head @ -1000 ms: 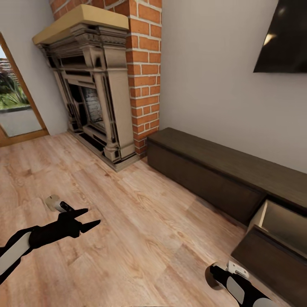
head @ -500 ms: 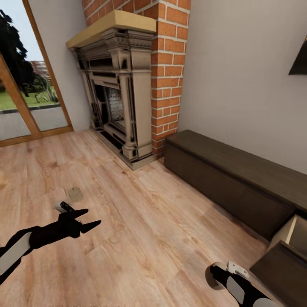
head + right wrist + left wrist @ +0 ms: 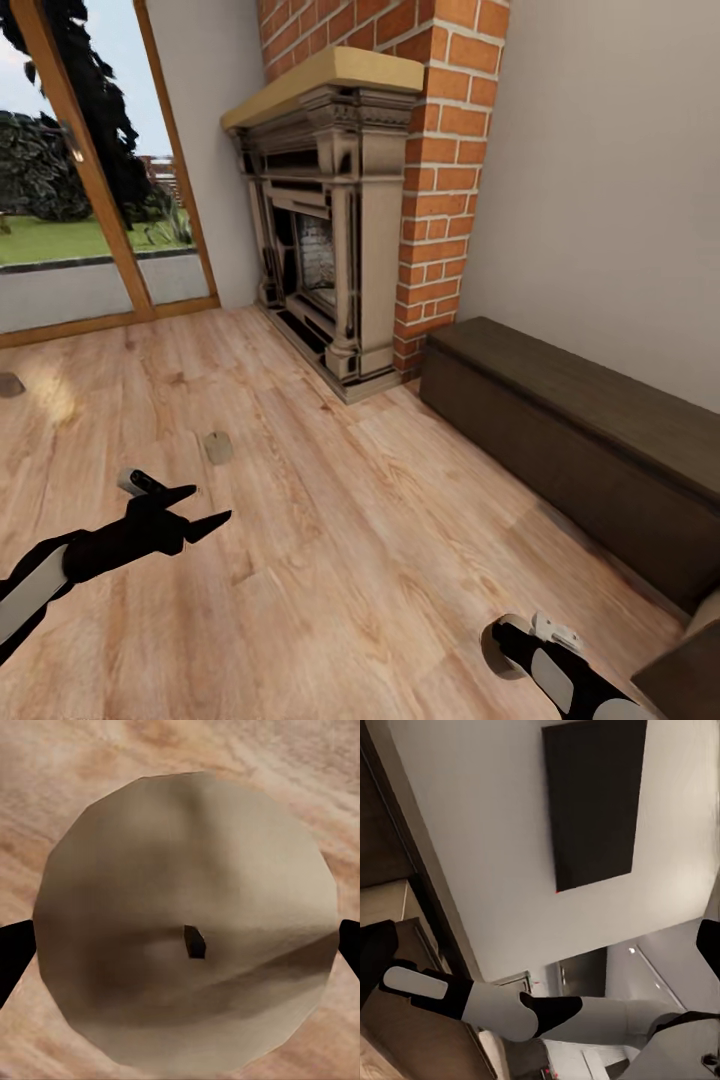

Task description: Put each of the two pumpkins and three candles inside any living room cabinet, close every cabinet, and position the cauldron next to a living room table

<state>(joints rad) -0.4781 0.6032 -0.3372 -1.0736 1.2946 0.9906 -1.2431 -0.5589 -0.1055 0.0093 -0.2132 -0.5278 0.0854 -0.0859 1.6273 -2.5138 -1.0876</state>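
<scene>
So the right hand [image 3: 180, 945] has a candle [image 3: 187, 922] pinched between its 2 fingers. The right wrist view looks straight down on the candle's top, wick in the middle, with a black fingertip at each side edge touching it, wood floor behind. In the head view that hand sits at the bottom right of the frame, and the pale disc at its tip is the same candle.

The relation that matters: the cabinet [image 3: 580, 440] runs from the middle right of the frame down toward the lower right corner, along the wall, just beside the brick fireplace [image 3: 340, 230]. It lies right of the right hand and a bit ahead, so that arm is clearly the nearer one. At the bottom right corner there's a dark slab with a beige sliver above it, which I'd guess is an open drawer, but it's cut off by the edge.

The left hand [image 3: 195, 507] is at the lower left, fingers spread, holding nothing. Another candle [image 3: 218, 447] lies on the floor just above it in the frame, close to that hand and well apart from the cabinet. So I'd say drop the held one first, then fetch that 1.
</scene>
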